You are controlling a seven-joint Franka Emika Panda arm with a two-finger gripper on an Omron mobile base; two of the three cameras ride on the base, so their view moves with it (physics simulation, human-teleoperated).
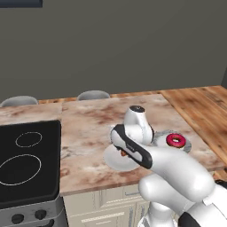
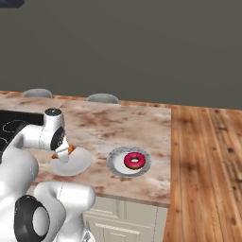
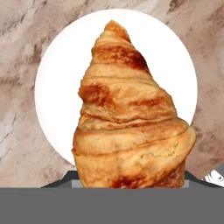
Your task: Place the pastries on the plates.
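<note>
Croissant (image 3: 131, 118) is clenched in my end effector (image 2: 63, 154), hanging over the white plate (image 2: 80, 165) on the counter (image 2: 118, 123). I lower until it touches, then release (donut (image 2: 134, 161) already sits on the scalloped plate (image 2: 116, 165)).

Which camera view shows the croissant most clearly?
The hand view shows it best: the croissant is close and sharp, held in the gripper above the white plate. In the right base view it is a small orange bit at the gripper over that plate. In the left base view the arm covers it.
</note>
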